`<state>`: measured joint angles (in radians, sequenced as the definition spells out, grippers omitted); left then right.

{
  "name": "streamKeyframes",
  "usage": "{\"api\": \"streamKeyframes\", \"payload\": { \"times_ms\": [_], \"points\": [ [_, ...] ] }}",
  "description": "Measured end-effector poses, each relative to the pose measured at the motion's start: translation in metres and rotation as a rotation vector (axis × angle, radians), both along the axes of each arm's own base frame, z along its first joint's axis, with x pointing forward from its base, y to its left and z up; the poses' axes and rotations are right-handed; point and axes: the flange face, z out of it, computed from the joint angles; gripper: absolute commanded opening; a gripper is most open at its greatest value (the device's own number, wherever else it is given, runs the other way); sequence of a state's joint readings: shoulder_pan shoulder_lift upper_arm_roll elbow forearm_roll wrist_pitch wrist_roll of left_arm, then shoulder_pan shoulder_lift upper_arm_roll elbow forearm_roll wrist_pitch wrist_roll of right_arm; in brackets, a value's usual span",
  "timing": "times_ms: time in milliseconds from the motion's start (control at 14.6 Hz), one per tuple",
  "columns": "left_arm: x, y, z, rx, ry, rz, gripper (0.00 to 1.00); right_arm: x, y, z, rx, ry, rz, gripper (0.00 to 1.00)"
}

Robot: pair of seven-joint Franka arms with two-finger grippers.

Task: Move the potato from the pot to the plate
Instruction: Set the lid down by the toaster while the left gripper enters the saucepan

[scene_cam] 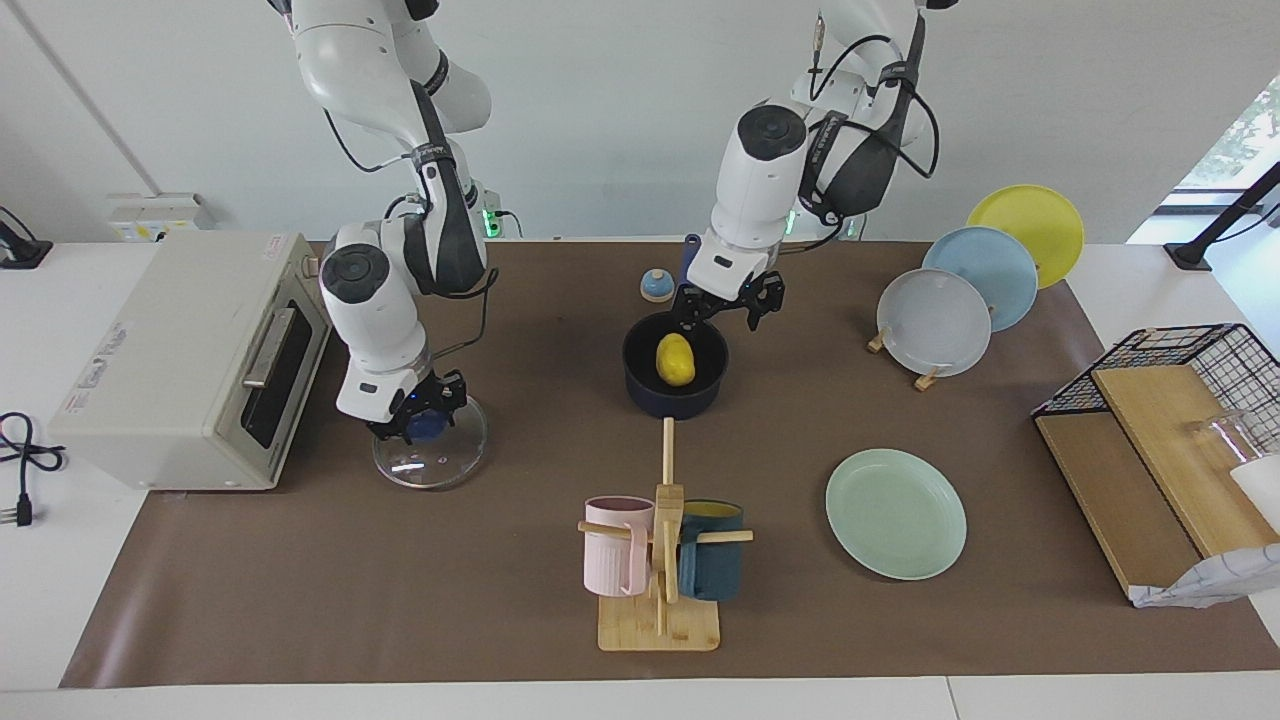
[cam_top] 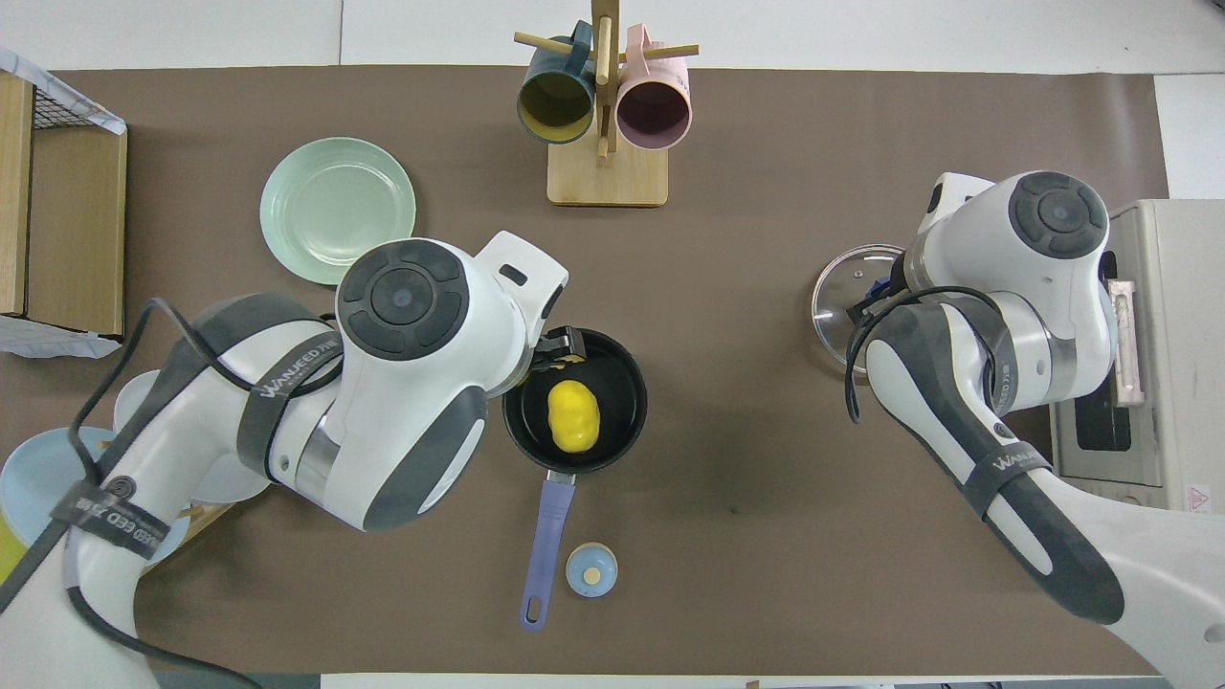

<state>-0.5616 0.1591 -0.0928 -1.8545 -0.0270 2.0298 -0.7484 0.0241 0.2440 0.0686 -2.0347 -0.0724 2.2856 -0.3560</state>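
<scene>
The yellow potato (scene_cam: 675,360) (cam_top: 572,416) lies inside the dark blue pot (scene_cam: 672,403) (cam_top: 622,378) in the middle of the mat, with the pot's long handle pointing toward the robots. My left gripper (scene_cam: 727,312) (cam_top: 555,349) hangs open just over the pot's rim, above the potato and not touching it. The mint-green plate (scene_cam: 895,512) (cam_top: 337,211) lies bare, farther from the robots than the pot, toward the left arm's end. My right gripper (scene_cam: 425,420) is shut on the blue knob of a glass lid (scene_cam: 440,462) (cam_top: 842,297) held just above the mat.
A toaster oven (scene_cam: 190,360) stands beside the lid. A wooden mug rack (scene_cam: 660,560) with a pink and a dark blue mug stands farther out than the pot. Grey, light blue and yellow plates (scene_cam: 935,320) lean in a stand. A wire basket and boards (scene_cam: 1150,440) sit at the left arm's end.
</scene>
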Motion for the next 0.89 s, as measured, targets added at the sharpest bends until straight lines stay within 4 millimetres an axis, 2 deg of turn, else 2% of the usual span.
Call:
{"api": "streamKeyframes", "payload": {
  "times_ms": [206, 412, 480, 549, 618, 892],
  "points": [
    [-0.003, -0.017, -0.029, -0.001, 0.005, 0.006, 1.00, -0.004, -0.024, -0.003, -0.001, 0.007, 0.011, 0.31],
    [-0.006, -0.018, -0.042, 0.001, 0.008, 0.009, 1.00, -0.009, -0.027, -0.006, -0.002, 0.015, 0.008, 0.34],
    [-0.006, -0.017, -0.045, 0.000, 0.006, 0.010, 1.00, -0.010, -0.029, -0.007, -0.002, 0.017, 0.007, 0.39],
    [-0.007, -0.016, -0.050, 0.001, 0.007, 0.012, 1.00, -0.012, -0.031, -0.008, 0.000, 0.016, 0.005, 0.59],
    [-0.009, -0.015, -0.055, 0.001, 0.008, 0.014, 1.00, -0.013, -0.035, -0.007, 0.001, 0.015, 0.007, 0.98],
    [-0.016, -0.015, -0.068, 0.004, 0.012, 0.027, 1.00, -0.014, -0.041, -0.006, 0.001, 0.012, 0.002, 1.00]
  ]
}}
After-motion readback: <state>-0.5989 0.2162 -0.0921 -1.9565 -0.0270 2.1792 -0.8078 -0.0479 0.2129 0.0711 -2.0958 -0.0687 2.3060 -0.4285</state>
